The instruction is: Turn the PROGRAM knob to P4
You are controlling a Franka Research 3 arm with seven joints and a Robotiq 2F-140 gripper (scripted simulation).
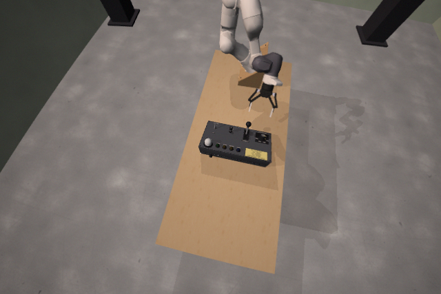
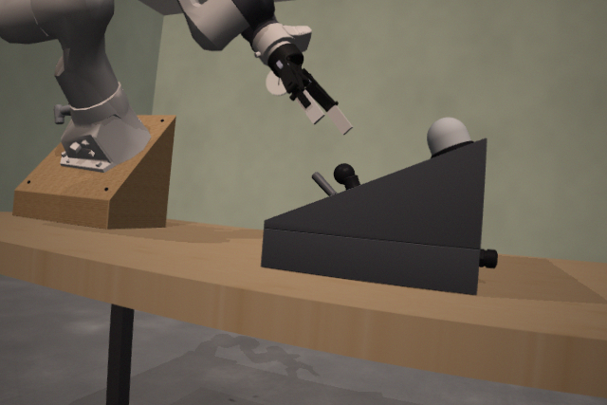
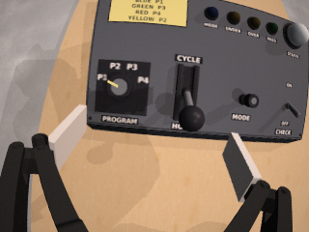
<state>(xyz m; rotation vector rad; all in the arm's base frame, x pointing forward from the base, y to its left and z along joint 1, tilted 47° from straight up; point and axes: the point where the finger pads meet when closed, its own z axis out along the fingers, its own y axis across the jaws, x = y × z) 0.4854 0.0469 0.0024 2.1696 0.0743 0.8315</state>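
The dark console (image 1: 236, 143) stands on the wooden table; it also shows in the wrist view (image 3: 193, 61) and from the side (image 2: 382, 224). Its PROGRAM knob (image 3: 119, 87) sits at the panel's left in the wrist view, and its yellow pointer aims at P1. In the overhead view the knob (image 1: 262, 138) is at the console's right end. My gripper (image 1: 262, 107) (image 2: 327, 117) (image 3: 157, 131) is open and empty. It hovers above and behind the console's low edge, tilted toward the panel; its fingertips frame the table in front of the panel.
The panel also carries a CYCLE lever with a black ball (image 3: 191, 118), a MODE switch (image 3: 247, 100), a row of small buttons (image 3: 241, 23), a white dome button (image 2: 447, 134) and a yellow label (image 3: 149, 7). My arm's wooden base block (image 2: 98, 185) stands behind.
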